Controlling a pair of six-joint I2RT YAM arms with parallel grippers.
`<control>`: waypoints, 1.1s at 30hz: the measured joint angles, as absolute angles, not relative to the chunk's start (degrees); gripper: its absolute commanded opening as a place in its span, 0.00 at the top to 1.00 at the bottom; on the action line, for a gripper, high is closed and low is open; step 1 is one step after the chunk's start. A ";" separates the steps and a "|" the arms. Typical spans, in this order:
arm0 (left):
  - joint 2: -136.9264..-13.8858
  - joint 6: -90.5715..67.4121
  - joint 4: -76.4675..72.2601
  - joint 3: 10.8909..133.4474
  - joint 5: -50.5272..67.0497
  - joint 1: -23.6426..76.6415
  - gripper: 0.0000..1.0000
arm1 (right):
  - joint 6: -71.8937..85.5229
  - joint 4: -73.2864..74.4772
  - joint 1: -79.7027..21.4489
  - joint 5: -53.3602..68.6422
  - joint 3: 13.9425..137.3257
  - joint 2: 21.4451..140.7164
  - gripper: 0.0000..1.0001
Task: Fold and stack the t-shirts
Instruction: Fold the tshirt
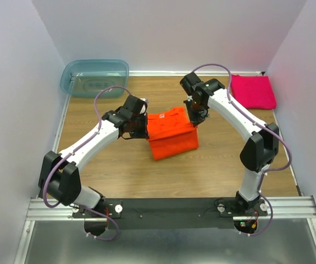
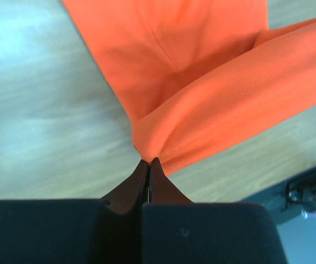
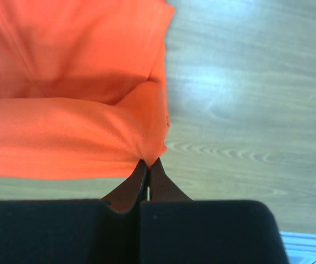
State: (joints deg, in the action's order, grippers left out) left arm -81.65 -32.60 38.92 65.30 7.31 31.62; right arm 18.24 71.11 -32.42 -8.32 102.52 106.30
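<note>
The orange t-shirt (image 1: 171, 135), doubled over and creased, is held across its middle between the left gripper (image 2: 148, 163) and the right gripper (image 3: 148, 163), each pinched shut on a side. A folded pink t-shirt (image 1: 252, 92) lies well beyond the right fingers and a blue-green tub (image 1: 94, 77) beyond the left, on the wooden table (image 1: 125, 176).

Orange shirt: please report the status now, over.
Left gripper shut on orange shirt edge; right gripper shut on it too. Middle held up, near part hanging down. Pink shirt folded, far right. Tub far left, out of the way.
</note>
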 measured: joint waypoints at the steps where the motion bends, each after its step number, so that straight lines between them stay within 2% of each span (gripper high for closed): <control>1: -82.35 -32.03 38.46 65.54 7.31 31.07 1.00 | 17.85 70.70 -32.29 -8.54 103.18 107.09 0.99; 17: -90.50 -28.25 32.99 69.82 6.02 26.83 1.00 | 14.24 65.17 -30.22 -10.59 112.36 116.42 0.99; 33: -101.91 -28.60 22.72 67.26 3.79 24.97 1.00 | 13.43 48.16 -28.75 -10.46 101.51 121.51 0.99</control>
